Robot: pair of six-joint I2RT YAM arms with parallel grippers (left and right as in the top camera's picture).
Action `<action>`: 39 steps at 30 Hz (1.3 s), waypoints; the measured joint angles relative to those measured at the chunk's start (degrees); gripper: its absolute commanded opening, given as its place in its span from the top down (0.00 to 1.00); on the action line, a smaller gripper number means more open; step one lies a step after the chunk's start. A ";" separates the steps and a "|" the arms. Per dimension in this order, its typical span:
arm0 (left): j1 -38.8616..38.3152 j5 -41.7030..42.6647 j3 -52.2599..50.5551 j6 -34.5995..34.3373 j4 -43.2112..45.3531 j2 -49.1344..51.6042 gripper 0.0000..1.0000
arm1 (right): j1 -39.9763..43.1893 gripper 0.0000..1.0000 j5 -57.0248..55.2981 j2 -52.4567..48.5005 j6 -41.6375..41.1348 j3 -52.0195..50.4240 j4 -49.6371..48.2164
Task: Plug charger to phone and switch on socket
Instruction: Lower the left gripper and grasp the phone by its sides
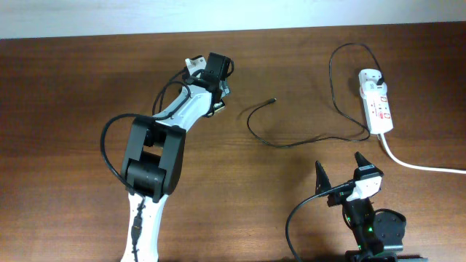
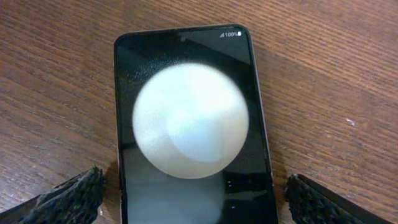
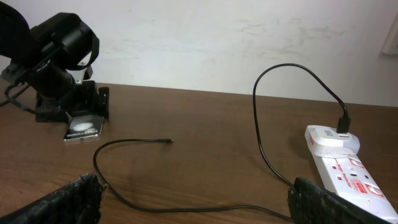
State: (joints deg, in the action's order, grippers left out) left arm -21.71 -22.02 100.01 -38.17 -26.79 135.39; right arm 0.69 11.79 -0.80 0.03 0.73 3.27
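The phone (image 2: 186, 118) lies flat on the brown wooden surface (image 1: 73, 109) in the upper middle of the overhead frame, largely covered there by the left arm's wrist. In the left wrist view it fills the centre, screen up with a round white image on the display. The left gripper (image 2: 196, 205) straddles its near end, with the fingers (image 2: 68, 196) apart at the lower corners and a thin gap on each side.

The charger (image 1: 291, 143) is a thin black cable. Its connector tip (image 1: 273, 100) lies loose on the surface right of the phone and apart from it. The cable curls across the middle, then arcs up to a black plug (image 1: 380, 76) seated in the top end of the socket (image 1: 377, 105) at the upper right. The socket's thick white cord (image 1: 415, 166) trails off the right edge.

The right gripper (image 1: 338, 161) sits at the lower right with its fingers spread wide, holding nothing, well below the socket
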 measured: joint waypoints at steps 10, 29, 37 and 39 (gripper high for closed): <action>0.66 2.32 0.85 0.17 -4.66 -0.09 0.43 | 0.00 0.01 0.00 0.00 0.00 0.00 0.00; 0.90 16.52 10.19 -1.84 -29.75 1.20 0.16 | 0.00 0.01 0.00 0.00 0.00 0.00 0.00; 0.90 16.72 10.10 -1.77 -29.35 1.05 0.43 | 0.00 0.01 0.00 0.00 0.00 0.00 0.00; 0.96 17.25 11.06 -1.77 -31.10 1.29 0.45 | 0.00 0.01 0.00 0.00 0.02 0.00 0.00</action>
State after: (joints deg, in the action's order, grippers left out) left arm -20.75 -4.78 111.07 -39.94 -57.89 136.68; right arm 0.69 11.79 -0.80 0.05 0.73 3.27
